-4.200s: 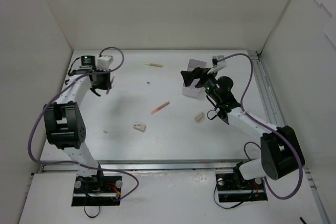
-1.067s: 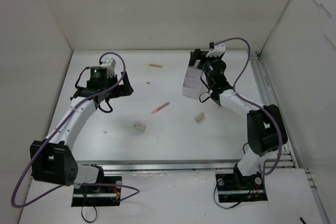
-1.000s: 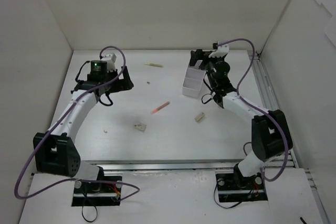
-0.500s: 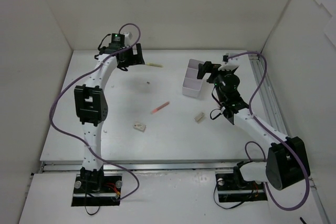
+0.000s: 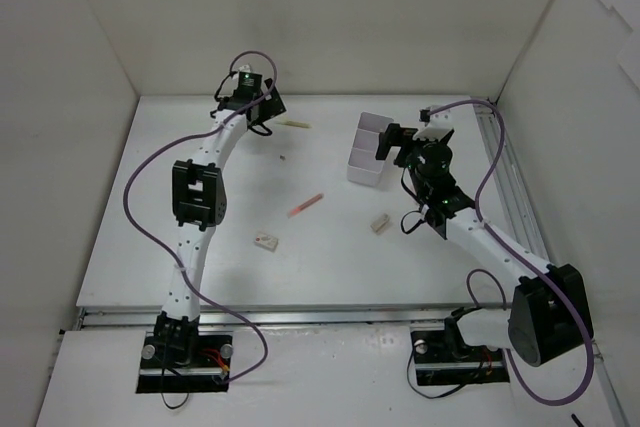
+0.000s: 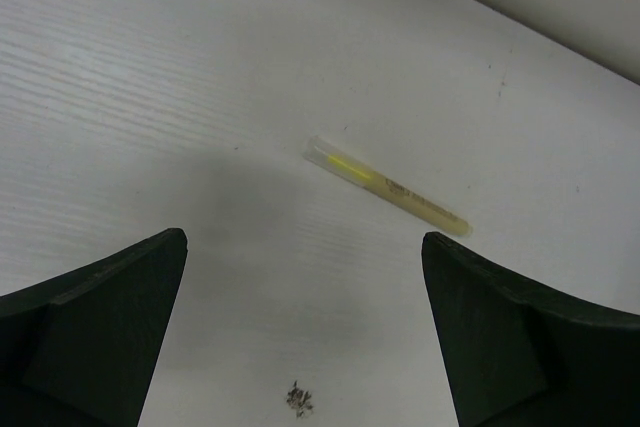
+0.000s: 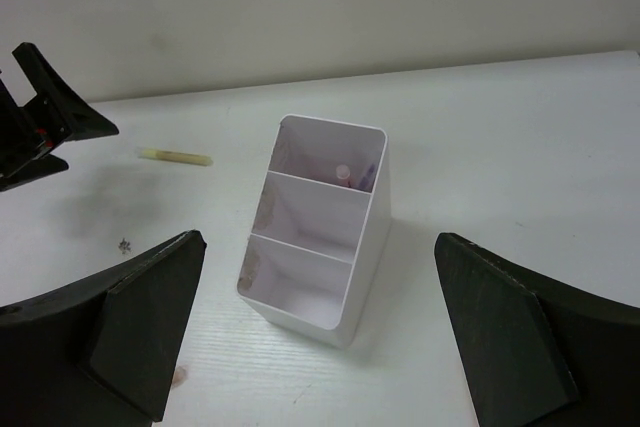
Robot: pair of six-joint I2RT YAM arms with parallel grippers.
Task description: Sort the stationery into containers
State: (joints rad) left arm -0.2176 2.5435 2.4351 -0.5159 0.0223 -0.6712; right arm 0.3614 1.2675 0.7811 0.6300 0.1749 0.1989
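Yellow-green pen (image 6: 388,185) lies near the desk's far edge, the left gripper (image 6: 303,242) hovering just short of it, jaws wide apart and empty. White box (image 7: 320,232) stands toward the far right corner, with the right gripper (image 5: 390,140) just beside it, jaws apart too. Red pen (image 5: 305,205) lies mid-desk.

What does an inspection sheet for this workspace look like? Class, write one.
Surface: white table.
Job's things: yellow pen, red pen and two erasers lie loose; white box stands upright, something pinkish in an end compartment.
Clutter: dark speck near the yellow pen.
Grippers: left gripper open, facing the yellow pen; right gripper open, facing the box.
Cables: purple cables hang in loops.
Surroundings: white walls on three sides.
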